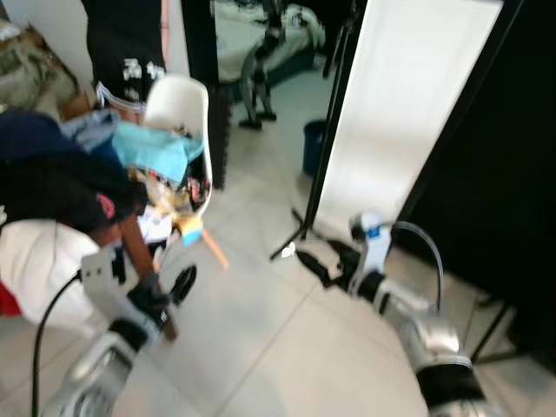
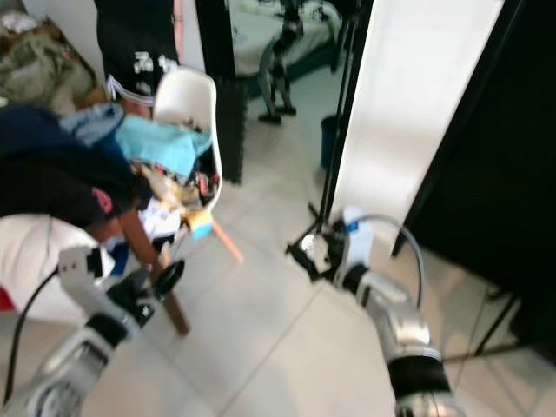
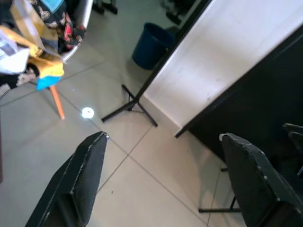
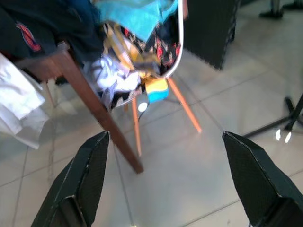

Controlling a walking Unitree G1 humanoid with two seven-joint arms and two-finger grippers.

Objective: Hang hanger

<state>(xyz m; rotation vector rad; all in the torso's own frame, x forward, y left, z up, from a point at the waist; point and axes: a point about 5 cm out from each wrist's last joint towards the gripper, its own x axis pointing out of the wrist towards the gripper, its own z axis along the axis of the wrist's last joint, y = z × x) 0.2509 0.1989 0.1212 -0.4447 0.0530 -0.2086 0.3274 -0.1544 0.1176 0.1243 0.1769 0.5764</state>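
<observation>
Grippers, left (image 3: 161, 184) and right (image 4: 165, 179), gape empty; head views add a clothes-heaped chair (image 1: 178, 104).

Glossy floor tiles (image 1: 261, 347), seemingly plastic chair (image 1: 178, 100)

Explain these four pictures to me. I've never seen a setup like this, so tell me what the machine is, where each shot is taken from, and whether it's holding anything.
This is a walking humanoid robot with two silver arms, each ending in a gripper of two long black fingers. The two wide pictures come from a stereo camera on its head, looking forward and down at a tiled floor. There the left gripper and right gripper reach forward, both open and holding nothing. The other two pictures come from cameras on the wrists, looking along each gripper's own fingers. Ahead on the left stands a white chair piled with clothes, beside a wooden leg. To the right are a tall white wall, a black stand and a blue bin. I can't make out a hanger.
</observation>
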